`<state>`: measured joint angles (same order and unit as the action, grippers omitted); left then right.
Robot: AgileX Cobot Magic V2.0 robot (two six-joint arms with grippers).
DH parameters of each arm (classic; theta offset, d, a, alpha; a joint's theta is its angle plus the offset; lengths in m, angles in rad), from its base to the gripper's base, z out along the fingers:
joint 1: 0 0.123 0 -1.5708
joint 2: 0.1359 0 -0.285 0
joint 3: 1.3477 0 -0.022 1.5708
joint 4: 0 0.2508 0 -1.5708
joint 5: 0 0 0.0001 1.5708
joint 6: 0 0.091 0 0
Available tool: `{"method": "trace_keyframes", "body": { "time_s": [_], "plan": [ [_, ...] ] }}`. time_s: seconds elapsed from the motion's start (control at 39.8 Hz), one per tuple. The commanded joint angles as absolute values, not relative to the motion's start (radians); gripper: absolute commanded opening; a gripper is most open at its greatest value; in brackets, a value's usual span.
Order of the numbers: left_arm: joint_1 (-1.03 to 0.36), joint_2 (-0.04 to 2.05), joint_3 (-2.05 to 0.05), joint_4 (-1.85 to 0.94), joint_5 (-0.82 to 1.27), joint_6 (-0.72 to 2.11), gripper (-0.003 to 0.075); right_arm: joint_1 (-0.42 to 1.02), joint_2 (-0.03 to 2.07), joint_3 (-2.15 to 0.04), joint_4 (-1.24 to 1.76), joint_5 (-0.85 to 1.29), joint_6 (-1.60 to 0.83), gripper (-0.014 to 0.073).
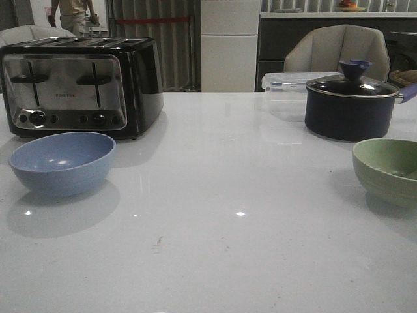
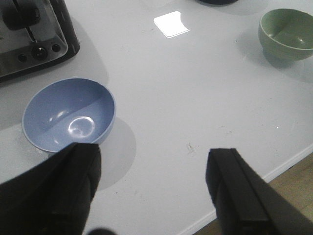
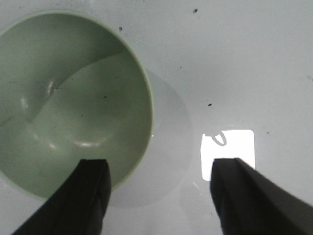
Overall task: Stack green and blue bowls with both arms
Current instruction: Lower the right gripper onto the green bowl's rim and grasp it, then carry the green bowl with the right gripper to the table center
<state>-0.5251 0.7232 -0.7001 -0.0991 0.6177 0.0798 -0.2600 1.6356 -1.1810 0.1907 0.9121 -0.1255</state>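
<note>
The dusty blue bowl (image 1: 62, 163) stands upright and empty on the white table at the left, in front of the toaster. It also shows in the left wrist view (image 2: 68, 114). The pale green bowl (image 1: 389, 171) stands at the right edge, empty; it fills much of the left half of the right wrist view (image 3: 68, 100) and shows far off in the left wrist view (image 2: 287, 33). My left gripper (image 2: 154, 152) is open and empty above the table beside the blue bowl. My right gripper (image 3: 159, 166) is open and empty, one finger over the green bowl's rim. Neither arm shows in the front view.
A black and chrome toaster (image 1: 78, 85) stands behind the blue bowl. A dark lidded pot (image 1: 352, 104) and a clear plastic box (image 1: 283, 91) stand at the back right. The table's near edge (image 2: 288, 164) shows in the left wrist view.
</note>
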Motion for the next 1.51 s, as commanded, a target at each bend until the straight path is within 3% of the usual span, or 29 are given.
{"method": "trace_keyframes", "body": {
  "time_s": [0.0, 0.35, 0.7, 0.88, 1.03, 1.21, 1.48],
  "plan": [
    [-0.533, 0.725, -0.727, -0.112, 0.535, 0.081, 0.0508, -0.266, 1.67, -1.239, 0.212, 0.868, -0.144, 0.0542],
    [-0.533, 0.725, -0.727, -0.112, 0.535, 0.081, 0.0508, -0.266, 1.859, -1.346, 0.302, 0.877, -0.207, 0.0529],
    [-0.533, 0.725, -0.727, -0.112, 0.535, 0.081, 0.0508, -0.266, 1.867, -1.354, 0.303, 0.883, -0.212, 0.018],
    [-0.533, 0.725, -0.727, -0.112, 0.535, 0.081, 0.0508, -0.266, 1.854, -1.354, 0.304, 0.892, -0.216, 0.0087],
    [-0.533, 0.725, -0.727, -0.112, 0.535, 0.081, 0.0508, -0.25, 1.802, -1.368, 0.304, 0.919, -0.223, 0.007],
    [-0.533, 0.725, -0.727, -0.112, 0.535, 0.081, 0.0508, -0.136, 1.73, -1.442, 0.301, 0.991, -0.224, 0.007],
    [-0.533, 0.725, -0.727, -0.112, 0.535, 0.081, 0.0508, 0.203, 1.724, -1.499, 0.232, 1.001, -0.223, 0.007]
  ]
}}
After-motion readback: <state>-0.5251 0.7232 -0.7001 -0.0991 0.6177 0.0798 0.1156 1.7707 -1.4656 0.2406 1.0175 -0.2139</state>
